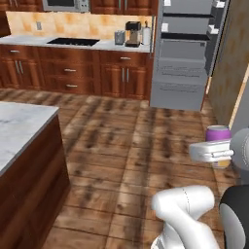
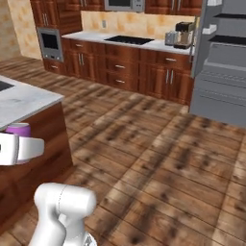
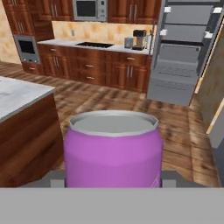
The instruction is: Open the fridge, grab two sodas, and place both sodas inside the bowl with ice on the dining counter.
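One pink-purple soda can (image 1: 217, 133) is sitting in my gripper (image 1: 214, 151) in the left base view, its rim standing above my white hand and a strip of its orange-yellow band showing below. I am holding it upright over the wooden floor (image 1: 126, 146), near that view's right edge. The fridge (image 1: 187, 53) is standing open at the far wall, its grey shelves and lower drawers showing. A corner of the dining counter (image 1: 19, 129) is lying at the left, well apart from the can.

From the right base view, I am carrying the can (image 2: 18, 129) at the left edge, just beside the near corner of the dining counter (image 2: 29, 103). My gripper (image 2: 12, 146) is wrapping around it. The fridge (image 2: 223, 57) is standing at the upper right.

Looking along my hand, the can (image 3: 113, 151) is standing upright between my fingers (image 3: 56, 178), which are partly open and closed against its sides. Beyond it, the fridge (image 3: 183, 48) is standing open at the upper right, and the counter's marble corner (image 3: 19, 96) is lying to the left.
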Available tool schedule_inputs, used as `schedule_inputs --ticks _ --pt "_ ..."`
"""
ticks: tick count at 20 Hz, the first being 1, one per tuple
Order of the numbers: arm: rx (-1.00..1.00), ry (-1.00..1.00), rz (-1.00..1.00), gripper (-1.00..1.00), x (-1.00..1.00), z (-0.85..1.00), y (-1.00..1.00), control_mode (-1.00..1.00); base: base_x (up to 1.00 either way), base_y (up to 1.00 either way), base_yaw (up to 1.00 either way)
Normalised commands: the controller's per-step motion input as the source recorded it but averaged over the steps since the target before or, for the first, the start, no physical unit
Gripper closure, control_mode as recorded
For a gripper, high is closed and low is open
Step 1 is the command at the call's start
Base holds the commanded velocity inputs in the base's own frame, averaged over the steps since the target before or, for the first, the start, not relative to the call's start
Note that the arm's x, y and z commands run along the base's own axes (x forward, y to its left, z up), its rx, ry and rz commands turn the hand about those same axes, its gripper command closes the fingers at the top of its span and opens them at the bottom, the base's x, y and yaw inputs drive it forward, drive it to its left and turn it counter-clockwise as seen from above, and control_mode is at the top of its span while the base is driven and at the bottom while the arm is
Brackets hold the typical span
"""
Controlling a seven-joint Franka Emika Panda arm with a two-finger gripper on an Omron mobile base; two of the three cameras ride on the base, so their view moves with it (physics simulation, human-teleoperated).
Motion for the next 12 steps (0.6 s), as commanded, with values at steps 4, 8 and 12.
schedule_inputs --ticks 4,8,12 --pt "0.0 0.0 0.0 1.0 0.0 0.0 0.0 1.0 -0.58 1.0 0.07" --pt "0.0 0.0 0.0 1.0 0.0 0.0 0.0 1.0 -0.58 1.0 0.06" --pt "0.0 0.0 0.0 1.0 0.0 0.0 0.0 1.0 -0.47 1.0 0.03"
